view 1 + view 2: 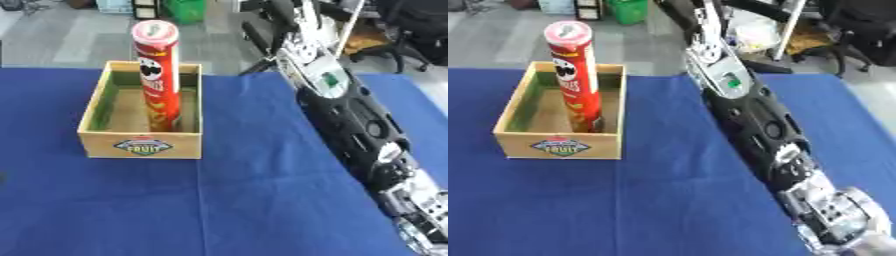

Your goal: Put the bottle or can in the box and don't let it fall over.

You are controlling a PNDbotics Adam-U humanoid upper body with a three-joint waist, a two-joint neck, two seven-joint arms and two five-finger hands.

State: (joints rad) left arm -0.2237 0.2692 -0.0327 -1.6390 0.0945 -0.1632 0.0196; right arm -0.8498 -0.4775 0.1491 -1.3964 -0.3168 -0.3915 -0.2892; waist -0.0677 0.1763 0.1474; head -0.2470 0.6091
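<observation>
While your right arm [754, 120] stretches away from the box toward the top of the view, the tall red can [158, 80] stands upright inside the wooden box [140, 145], at its front right corner, near the front wall. Can is a slim cardboard-looking tube, red with a printed face logo and a pale round lid. Box is a plain light-wood open square crate with a diamond fruit label on its front wall. It sits on the blue cloth table [219, 210], smooth with a faint crease right of the box. Arm is glossy black shell with silver joints, well right of the box. Your right hand is only partly visible at the top edge, so you can't tell its state. Left hand doesn't show.
</observation>
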